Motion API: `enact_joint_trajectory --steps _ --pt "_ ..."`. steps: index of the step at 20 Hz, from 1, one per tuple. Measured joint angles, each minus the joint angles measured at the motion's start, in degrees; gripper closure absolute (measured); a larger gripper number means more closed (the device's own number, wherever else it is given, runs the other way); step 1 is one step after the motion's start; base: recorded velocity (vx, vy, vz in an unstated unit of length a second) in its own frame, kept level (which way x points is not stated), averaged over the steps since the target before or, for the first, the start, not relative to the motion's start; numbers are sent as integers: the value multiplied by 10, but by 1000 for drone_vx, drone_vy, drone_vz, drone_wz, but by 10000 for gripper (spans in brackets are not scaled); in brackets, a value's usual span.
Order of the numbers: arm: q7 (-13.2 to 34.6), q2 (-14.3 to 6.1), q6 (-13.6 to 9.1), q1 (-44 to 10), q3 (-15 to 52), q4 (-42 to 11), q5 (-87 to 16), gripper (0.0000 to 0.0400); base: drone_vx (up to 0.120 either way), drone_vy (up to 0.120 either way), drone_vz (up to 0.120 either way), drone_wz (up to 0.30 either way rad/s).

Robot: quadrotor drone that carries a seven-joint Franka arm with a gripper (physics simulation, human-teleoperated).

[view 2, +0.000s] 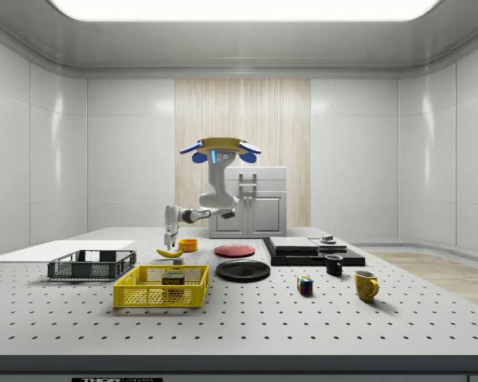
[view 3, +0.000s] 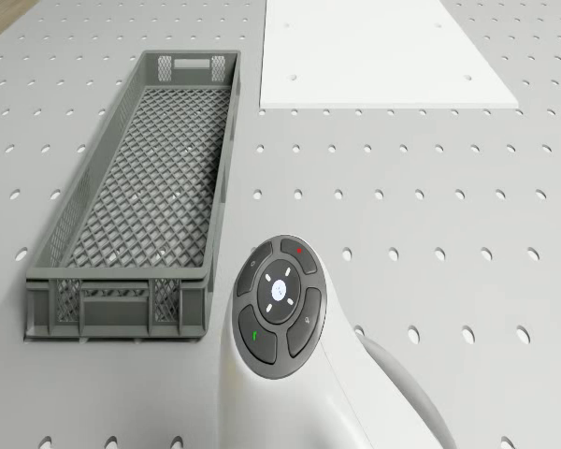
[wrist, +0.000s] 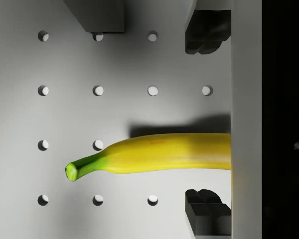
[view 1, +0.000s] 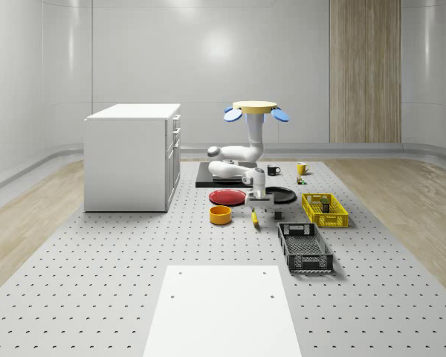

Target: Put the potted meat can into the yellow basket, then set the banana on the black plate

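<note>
I hover above the bench. My pincer hangs wide over the banana. The can sits in the yellow basket

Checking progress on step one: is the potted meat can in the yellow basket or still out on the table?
In. The potted meat can sits inside the yellow basket, seen through its mesh wall in the side view.

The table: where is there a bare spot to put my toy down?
The white panel at the whole-scene view's near edge and the table beside it are bare. It is crowded around the red plate, black plate, yellow basket and grey crate.
</note>
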Motion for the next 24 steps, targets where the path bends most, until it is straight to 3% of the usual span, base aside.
enact_joint_trajectory --steps 5,7,24 --pt "0 0 0 0 0 0 0 0 0 -40 -96 0" --pt "0 0 0 0 0 0 0 0 0 -120 0 0" --pt "-3 4 26 -11 -61 26 -58 0 0 0 0 0"
